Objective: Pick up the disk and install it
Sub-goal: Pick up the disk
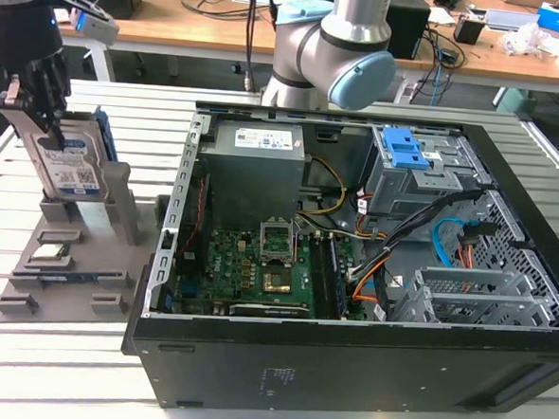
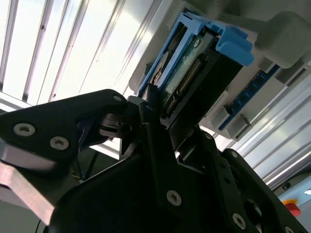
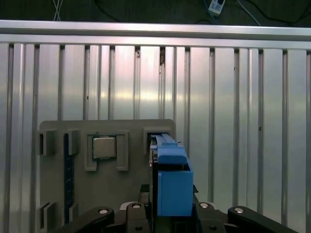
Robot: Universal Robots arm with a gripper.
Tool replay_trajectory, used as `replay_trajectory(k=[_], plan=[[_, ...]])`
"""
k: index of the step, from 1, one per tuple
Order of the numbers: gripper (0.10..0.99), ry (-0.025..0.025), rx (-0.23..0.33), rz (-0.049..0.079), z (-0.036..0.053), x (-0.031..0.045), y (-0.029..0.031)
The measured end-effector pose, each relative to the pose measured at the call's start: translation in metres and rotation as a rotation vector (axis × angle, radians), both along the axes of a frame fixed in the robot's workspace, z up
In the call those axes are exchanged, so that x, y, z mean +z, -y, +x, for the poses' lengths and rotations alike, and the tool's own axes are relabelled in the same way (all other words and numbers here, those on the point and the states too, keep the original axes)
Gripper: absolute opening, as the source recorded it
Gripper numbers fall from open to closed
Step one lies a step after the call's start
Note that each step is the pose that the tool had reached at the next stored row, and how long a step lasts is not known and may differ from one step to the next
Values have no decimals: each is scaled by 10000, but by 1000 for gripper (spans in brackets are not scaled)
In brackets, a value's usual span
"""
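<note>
The disk [image 1: 69, 163] stands on edge in the grey fixture [image 1: 77, 254] at the exterior view's left, its white-and-blue label facing the camera and its blue frame along the edges. My gripper [image 1: 39, 109] comes down onto its top and is shut on it. In the second wrist view the black fingers [image 2: 146, 121] clamp the disk [image 2: 194, 73] by its end, near the connector. In the first wrist view the disk's blue frame [image 3: 170, 179] sits between the gripper [image 3: 170, 213] links. I cannot tell whether the disk still rests in its slot.
The open computer case [image 1: 346, 366] lies beside the fixture, with the grey power supply [image 1: 253, 170], the motherboard [image 1: 257, 265] and a blue-latched drive bay [image 1: 404, 148]. A processor chip [image 3: 104, 147] and a blue memory stick [image 3: 68, 170] lie on the fixture [image 3: 121, 194]. The arm's base [image 1: 332, 51] stands behind the case.
</note>
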State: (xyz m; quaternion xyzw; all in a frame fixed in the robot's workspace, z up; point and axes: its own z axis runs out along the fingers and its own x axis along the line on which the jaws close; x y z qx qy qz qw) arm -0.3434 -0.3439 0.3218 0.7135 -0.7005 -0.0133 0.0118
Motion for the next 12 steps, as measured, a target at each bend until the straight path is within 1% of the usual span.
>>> replay_trajectory(k=[2,7,9,12], plan=[[365,-1,0,1,0,52,-18],[365,0,-1,0,0,146,-50],[365,0,0,0,0,213,-70],[365,0,-1,1,0,269,-88]])
